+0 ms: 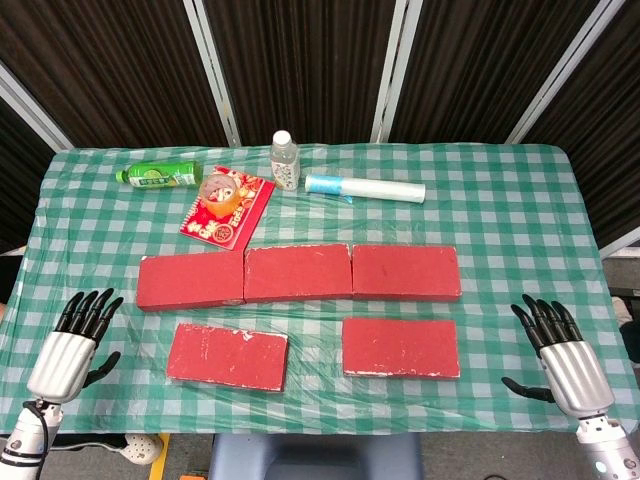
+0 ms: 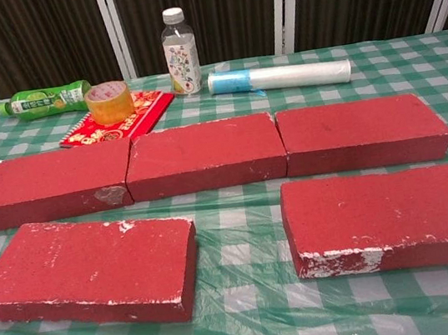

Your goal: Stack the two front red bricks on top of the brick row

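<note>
Three red bricks form a row across the table: left brick (image 1: 190, 281), middle brick (image 1: 298, 272), right brick (image 1: 405, 271). In front of the row lie two more red bricks, the front left brick (image 1: 228, 355) (image 2: 87, 269) slightly skewed and the front right brick (image 1: 401, 346) (image 2: 392, 216). My left hand (image 1: 72, 340) hovers open at the table's left front edge, apart from any brick. At the right front edge my right hand (image 1: 560, 350) is open too, fingers spread, holding nothing. Neither hand shows in the chest view.
Behind the row stand a clear water bottle (image 1: 285, 160), a lying green bottle (image 1: 160, 174), a tape roll (image 1: 221, 190) on a red packet (image 1: 228, 208), and a white roll of bags (image 1: 365, 188). A green checked cloth (image 1: 500, 200) covers the table.
</note>
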